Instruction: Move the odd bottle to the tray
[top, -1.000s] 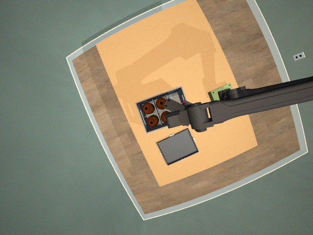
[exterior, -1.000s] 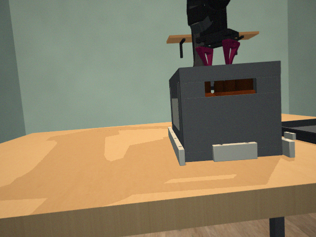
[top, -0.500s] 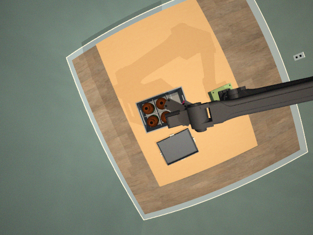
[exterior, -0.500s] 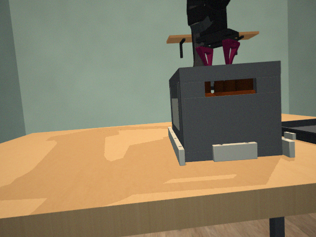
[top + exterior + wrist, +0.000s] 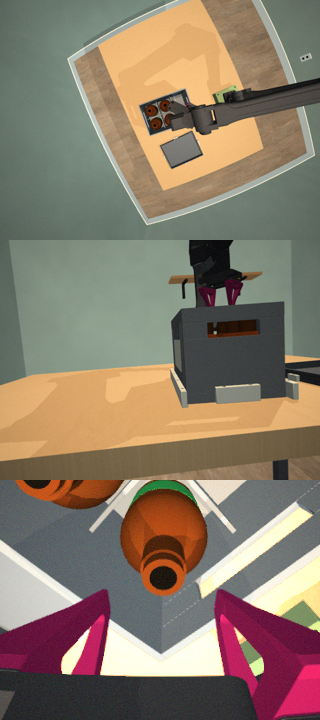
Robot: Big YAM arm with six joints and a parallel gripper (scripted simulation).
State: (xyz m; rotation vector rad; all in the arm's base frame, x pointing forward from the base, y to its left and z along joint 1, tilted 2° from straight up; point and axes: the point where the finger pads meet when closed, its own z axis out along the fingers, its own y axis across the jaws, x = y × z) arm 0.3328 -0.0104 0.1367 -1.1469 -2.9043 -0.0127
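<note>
The dark grey crate (image 5: 144,117) (image 5: 232,364) stands on the orange tabletop. Brown bottles stand upright in its cells: three (image 5: 151,110) (image 5: 164,105) (image 5: 156,124) show in full from above, and a fourth (image 5: 168,118) is partly under my wrist. The fifth shows in the wrist view. My gripper (image 5: 221,304) (image 5: 162,599) is open and empty, with its magenta fingertips at rim height over the crate's right end. In the wrist view a brown bottle with a green label (image 5: 162,535) stands just ahead of the fingers, not between them. The empty grey tray (image 5: 180,149) (image 5: 302,369) lies beside the crate.
Pale grey cleats (image 5: 237,392) lie against the crate's foot. A green block (image 5: 225,93) sits on the tabletop under the arm. A second bottle (image 5: 65,492) shows at the top left of the wrist view. A wall shelf (image 5: 180,279) hangs behind.
</note>
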